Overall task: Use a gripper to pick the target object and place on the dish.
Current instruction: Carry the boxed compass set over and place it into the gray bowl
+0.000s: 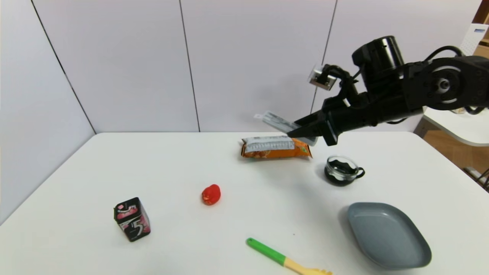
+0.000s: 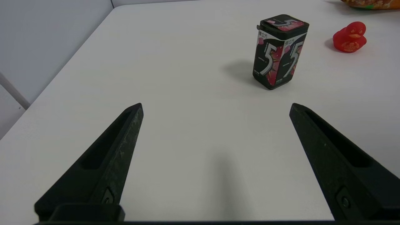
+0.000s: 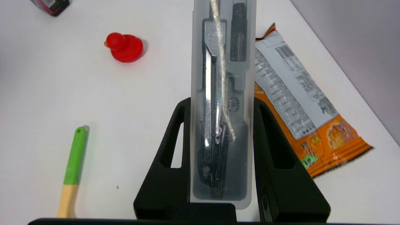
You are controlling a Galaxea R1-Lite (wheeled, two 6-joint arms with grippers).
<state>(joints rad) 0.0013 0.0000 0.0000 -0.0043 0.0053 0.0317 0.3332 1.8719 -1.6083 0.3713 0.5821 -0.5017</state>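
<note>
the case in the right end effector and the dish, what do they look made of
The case looks like frosted translucent plastic: metal tools show through its walls. The dish looks like matte grey-blue ceramic or melamine, with no glare; which one is unclear. The right end effector grips the case.

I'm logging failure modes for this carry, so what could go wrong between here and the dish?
1. The right gripper holds the translucent case by one end, so most of it sticks out and it may tilt or slip.
2. The black glass cup stands between the raised case and the grey-blue dish; a low path could knock it.
3. The dish sits near the table's front edge, so a release off centre may leave the long case overhanging its rim.
</note>
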